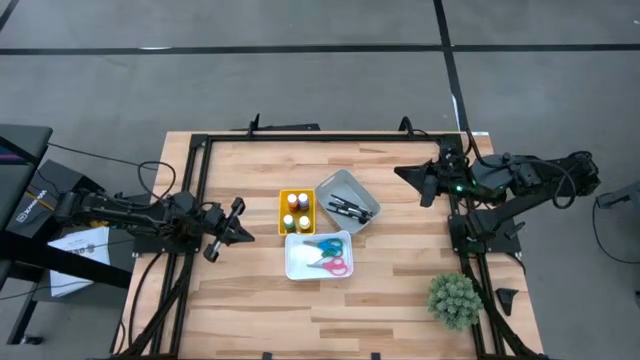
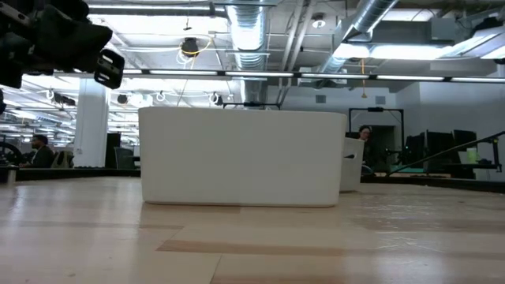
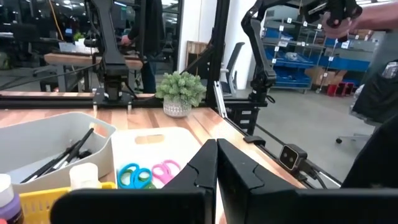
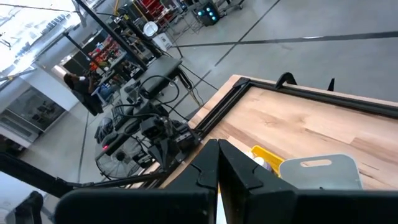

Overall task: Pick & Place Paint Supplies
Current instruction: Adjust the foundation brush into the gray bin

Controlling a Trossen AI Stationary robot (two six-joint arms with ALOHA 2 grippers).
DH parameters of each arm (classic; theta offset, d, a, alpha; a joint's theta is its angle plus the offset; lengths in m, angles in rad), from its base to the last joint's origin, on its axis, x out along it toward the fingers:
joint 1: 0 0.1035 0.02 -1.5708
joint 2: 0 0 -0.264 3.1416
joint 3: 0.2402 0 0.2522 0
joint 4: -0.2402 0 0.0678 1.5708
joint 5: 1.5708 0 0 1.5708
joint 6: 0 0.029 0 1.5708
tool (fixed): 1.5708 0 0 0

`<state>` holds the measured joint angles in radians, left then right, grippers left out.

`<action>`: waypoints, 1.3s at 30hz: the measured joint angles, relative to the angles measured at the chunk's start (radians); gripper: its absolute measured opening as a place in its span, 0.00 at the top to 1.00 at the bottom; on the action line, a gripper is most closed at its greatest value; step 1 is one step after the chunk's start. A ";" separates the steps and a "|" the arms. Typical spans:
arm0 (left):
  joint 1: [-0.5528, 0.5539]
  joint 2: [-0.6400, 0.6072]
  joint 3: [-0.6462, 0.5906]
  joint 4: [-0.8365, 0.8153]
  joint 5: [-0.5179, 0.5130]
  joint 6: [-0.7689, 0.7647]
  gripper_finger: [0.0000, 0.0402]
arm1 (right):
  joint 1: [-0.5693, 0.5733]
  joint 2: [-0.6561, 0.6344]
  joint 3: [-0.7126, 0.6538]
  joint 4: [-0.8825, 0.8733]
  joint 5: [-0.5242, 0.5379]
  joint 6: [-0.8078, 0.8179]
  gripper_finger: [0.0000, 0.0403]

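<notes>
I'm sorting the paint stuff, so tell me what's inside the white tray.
The white tray holds scissors: a blue-handled pair and a pink-handled pair. Whether anything lies underneath them cannot be seen.

You saw a yellow tray (image 1: 284,211), a grey bin (image 1: 335,187), a white tray (image 1: 295,262) with blue and pink scissors (image 1: 328,256), and a pale wood-striped counter (image 1: 260,300).

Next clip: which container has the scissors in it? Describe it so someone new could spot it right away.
Three small bins cluster at the middle of the wooden table. The white bin is the one nearest the table's front edge, below the yellow bin of paint bottles and the grey bin of paintbrushes. It alone is white, and it holds blue-green and pink-handled scissors.
</notes>
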<state>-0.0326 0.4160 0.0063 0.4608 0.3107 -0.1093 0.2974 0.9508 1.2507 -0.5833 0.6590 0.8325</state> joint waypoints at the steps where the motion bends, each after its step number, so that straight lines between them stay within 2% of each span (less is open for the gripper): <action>1: 0.000 -0.008 0.000 -0.012 0.000 0.000 0.99 | 0.000 0.000 0.000 0.000 0.000 0.005 1.00; 9: 0.000 -0.100 0.000 -0.089 -0.001 0.007 1.00 | 0.000 0.014 0.000 0.014 0.001 0.007 1.00; 24: 0.000 -0.336 0.000 -0.381 -0.005 0.059 1.00 | 0.000 0.020 0.000 0.023 0.000 0.007 1.00; 31: 0.000 -0.413 0.000 -0.395 -0.005 0.084 1.00 | 0.002 0.020 0.000 0.041 0.000 0.007 1.00; 39: 0.001 -0.416 0.001 -0.399 -0.005 0.085 1.00 | 0.005 0.020 0.000 0.038 -0.003 0.006 1.00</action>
<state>-0.0315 0.0002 0.0071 0.0615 0.3058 -0.0245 0.3019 0.9707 1.2507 -0.5457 0.6559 0.8382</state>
